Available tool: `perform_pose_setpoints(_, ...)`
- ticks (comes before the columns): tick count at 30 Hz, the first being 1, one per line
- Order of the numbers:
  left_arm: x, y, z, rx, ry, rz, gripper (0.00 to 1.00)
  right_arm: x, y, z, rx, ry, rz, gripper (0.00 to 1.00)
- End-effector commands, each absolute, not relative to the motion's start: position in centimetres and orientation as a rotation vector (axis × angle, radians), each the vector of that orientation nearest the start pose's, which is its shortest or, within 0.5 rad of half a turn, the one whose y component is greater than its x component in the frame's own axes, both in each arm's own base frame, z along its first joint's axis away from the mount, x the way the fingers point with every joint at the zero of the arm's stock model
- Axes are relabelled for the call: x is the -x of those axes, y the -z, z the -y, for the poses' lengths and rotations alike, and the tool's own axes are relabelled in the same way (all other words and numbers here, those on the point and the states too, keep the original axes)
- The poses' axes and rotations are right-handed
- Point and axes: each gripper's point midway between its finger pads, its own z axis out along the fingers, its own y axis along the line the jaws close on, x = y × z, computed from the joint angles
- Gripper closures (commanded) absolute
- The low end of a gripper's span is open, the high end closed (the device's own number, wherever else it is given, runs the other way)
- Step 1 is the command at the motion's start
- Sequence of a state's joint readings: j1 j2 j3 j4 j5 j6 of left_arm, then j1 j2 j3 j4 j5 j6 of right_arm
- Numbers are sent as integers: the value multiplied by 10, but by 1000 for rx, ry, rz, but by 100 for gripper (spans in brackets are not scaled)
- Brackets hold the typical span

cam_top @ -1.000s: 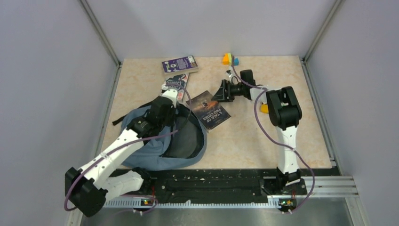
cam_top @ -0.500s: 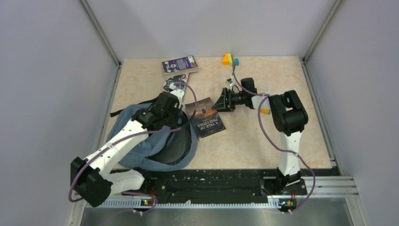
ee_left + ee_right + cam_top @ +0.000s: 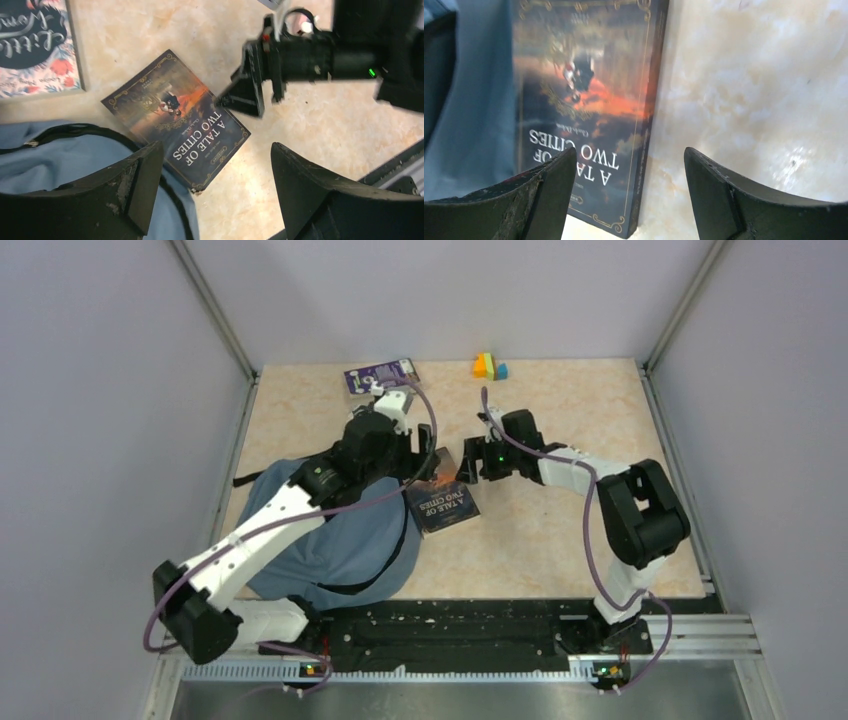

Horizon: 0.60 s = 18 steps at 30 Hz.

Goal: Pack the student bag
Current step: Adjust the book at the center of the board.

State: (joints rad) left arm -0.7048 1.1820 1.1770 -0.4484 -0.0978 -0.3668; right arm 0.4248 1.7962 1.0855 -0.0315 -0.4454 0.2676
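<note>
Dusty-blue fabric marks the student bag [image 3: 320,540]. It lies flat, to the left of and behind my left gripper [image 3: 420,455], and well to the left of my right gripper [image 3: 468,462].

**Tool state.** Both grippers have their jaws spread wide and neither holds anything. The left wrist view shows the book's lower end and bare table between the left fingers. The right wrist view shows only the book's edge and bare table between the right fingers.

**Governing relation.** The book "A Tale of Two Cities" [image 3: 443,502] lies flat between the two grippers.
- It is directly below the left gripper.
- It is just ahead of the right gripper and slightly to that gripper's left.
- Its long axis runs away from the right fingertips, so its right-hand long edge passes between them.
- Its left side touches, or all but touches, the bag fabric. I cannot tell which.

**Bag orientation.** The bag's long axis runs roughly parallel to the book's. The dark zipper rim curves along the side facing the book, so I judge that the mouth points toward both grippers.

**Arm assignment.** The right gripper is lower and is aligned with the book's edge. The left gripper is nearer the bag's rim. I judge that the right should take the book and the left should hold the mouth open.
</note>
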Motion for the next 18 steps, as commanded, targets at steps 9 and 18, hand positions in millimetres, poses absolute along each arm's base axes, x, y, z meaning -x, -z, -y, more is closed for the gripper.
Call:
perform_pose_setpoints(9, -402, -190, 247, 111, 454, -2175, 15, -340, -77, -235, 428, -646, -2309, 22)
perform_pose_setpoints(18, -439, -107, 214, 186, 152, -2330, 15, -334, -77, -230, 423, -636, -2305, 22)
